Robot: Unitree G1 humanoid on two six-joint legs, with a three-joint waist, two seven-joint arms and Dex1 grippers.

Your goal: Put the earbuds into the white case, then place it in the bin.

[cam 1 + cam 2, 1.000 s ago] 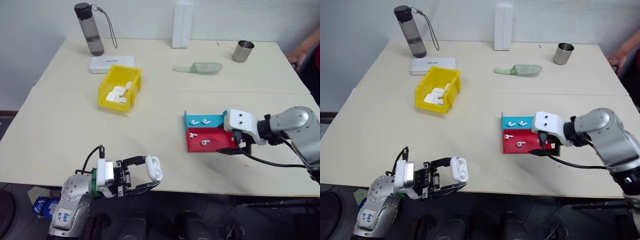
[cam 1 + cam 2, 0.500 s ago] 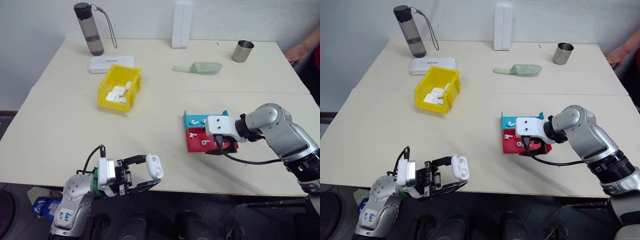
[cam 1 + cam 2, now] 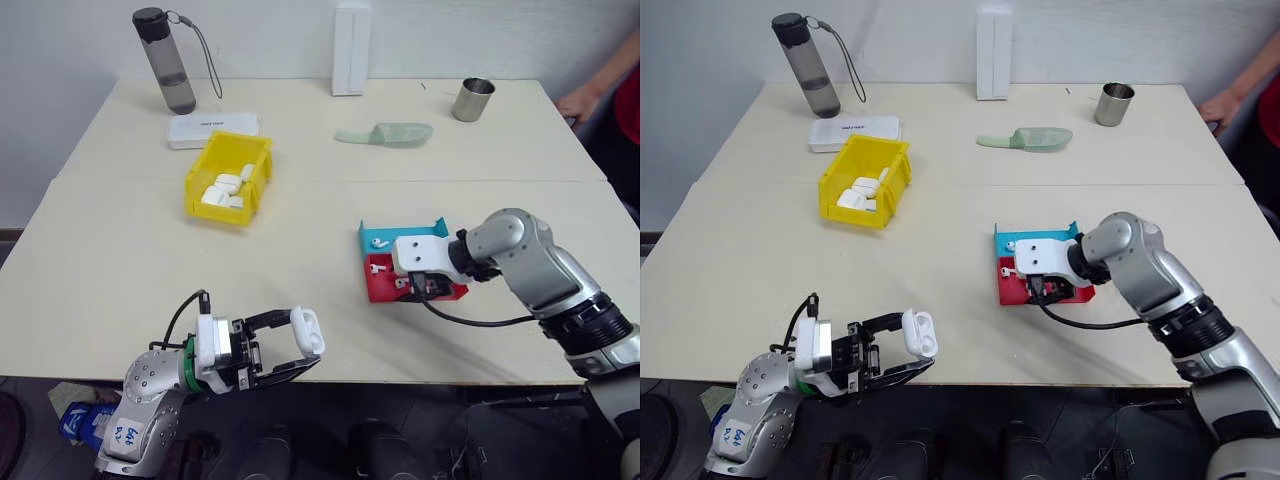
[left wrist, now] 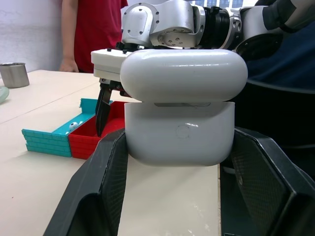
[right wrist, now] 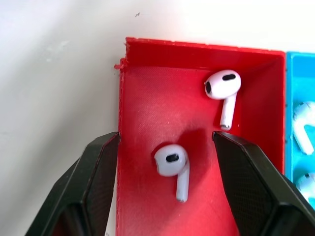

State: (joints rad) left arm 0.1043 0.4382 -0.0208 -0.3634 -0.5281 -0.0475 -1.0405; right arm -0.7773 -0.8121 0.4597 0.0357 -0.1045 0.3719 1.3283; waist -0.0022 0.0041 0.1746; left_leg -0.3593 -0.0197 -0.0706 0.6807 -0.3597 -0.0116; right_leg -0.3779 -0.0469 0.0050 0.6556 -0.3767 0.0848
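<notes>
bottle [image 3: 164, 60] | flat box [image 3: 211, 129] | scoop [image 3: 385, 134] | cup [image 3: 466, 99] | person's hand [image 3: 577, 100]

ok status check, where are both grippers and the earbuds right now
Left gripper shut on the white case, lid ajar. Right gripper open, straddling one earbud in the red tray compartment. Nothing blocking.

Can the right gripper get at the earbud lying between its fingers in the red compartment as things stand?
Probably yes: the right gripper stands open, its fingers straddling the earbud in the red compartment, nothing between them.
</notes>
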